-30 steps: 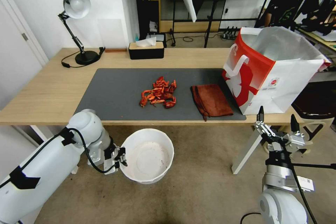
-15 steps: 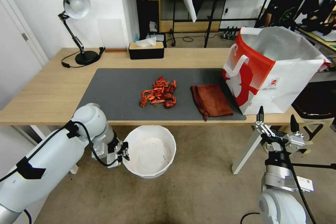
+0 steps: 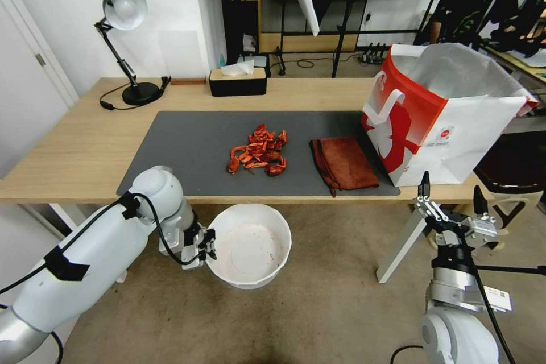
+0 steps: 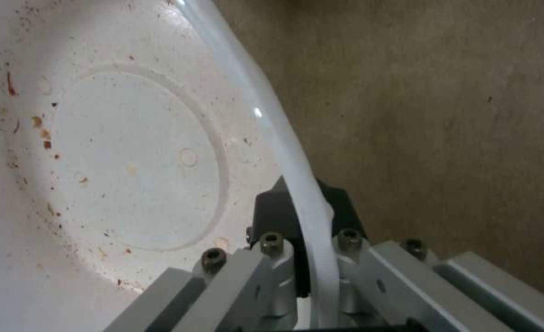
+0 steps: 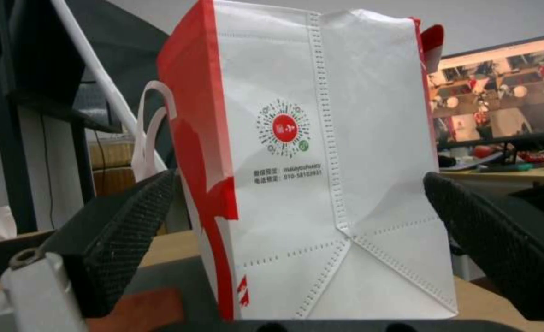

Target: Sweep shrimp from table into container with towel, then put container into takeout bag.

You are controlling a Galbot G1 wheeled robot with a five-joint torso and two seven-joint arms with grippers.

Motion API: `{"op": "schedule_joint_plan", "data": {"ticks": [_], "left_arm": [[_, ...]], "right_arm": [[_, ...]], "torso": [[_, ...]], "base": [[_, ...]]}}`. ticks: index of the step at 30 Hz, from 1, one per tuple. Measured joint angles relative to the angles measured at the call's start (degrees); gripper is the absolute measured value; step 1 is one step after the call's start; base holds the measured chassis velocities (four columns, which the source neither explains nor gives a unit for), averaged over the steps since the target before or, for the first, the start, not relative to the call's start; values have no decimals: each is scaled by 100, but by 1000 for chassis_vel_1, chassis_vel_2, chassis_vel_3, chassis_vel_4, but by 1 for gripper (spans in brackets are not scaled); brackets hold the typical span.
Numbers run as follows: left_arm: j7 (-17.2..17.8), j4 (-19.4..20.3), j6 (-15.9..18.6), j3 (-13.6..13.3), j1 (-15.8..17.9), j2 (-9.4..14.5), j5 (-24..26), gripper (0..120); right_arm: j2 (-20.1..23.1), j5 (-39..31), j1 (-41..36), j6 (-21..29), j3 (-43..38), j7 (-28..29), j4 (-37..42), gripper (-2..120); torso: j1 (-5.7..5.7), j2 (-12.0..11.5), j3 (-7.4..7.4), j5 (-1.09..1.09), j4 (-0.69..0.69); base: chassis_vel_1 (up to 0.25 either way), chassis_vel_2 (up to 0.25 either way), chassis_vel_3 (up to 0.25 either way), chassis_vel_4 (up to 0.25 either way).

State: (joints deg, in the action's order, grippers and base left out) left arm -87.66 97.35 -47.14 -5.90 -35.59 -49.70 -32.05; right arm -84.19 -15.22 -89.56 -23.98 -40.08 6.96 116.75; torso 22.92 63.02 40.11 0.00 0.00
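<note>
Container (image 3: 248,245) hangs below table (image 3: 68,153) edge, rim pinched by left tool (image 3: 206,243).

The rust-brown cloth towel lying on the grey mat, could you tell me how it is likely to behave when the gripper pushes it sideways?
The rust-brown cloth towel lies flat and folded, so it is probably floppy and may bunch rather than slide as a slab. It looks thin, so likely light. Its loose hem could ride over the red-orange shrimp.
</note>
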Motion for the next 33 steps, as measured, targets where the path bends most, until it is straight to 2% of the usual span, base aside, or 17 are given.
{"op": "schedule_joint_plan", "data": {"ticks": [5,10,16,23,28,31,33], "left_arm": [[0,-202,0,-226,306,-140,45,0],[0,-285,0,-322,461,-204,98,0],[0,-255,0,-327,459,-191,141,0],[0,-238,0,-275,375,-205,142,0],[0,-230,0,-253,330,-217,131,0],[0,-204,0,-227,272,-221,122,0],[0,-202,0,-223,267,-221,121,0]], "right_arm": [[-2,0,59,25,5,1,-54,100],[4,29,88,107,47,11,-85,100],[18,169,132,351,243,116,51,100],[125,351,325,1014,568,364,325,100],[211,338,467,1253,693,466,355,100],[343,255,648,1628,871,635,366,100],[373,232,679,1705,911,672,367,100]], "torso": [[0,0,0,0,0],[0,0,0,-1,-1],[0,0,0,0,0],[0,0,-1,-1,-1],[0,0,-1,-1,1],[0,0,-1,0,1],[0,0,-1,-1,0]], "base": [[0,0,0,0],[0,0,0,0],[0,0,0,0],[0,0,0,0],[0,0,0,0],[0,0,0,0],[0,0,0,0]]}}
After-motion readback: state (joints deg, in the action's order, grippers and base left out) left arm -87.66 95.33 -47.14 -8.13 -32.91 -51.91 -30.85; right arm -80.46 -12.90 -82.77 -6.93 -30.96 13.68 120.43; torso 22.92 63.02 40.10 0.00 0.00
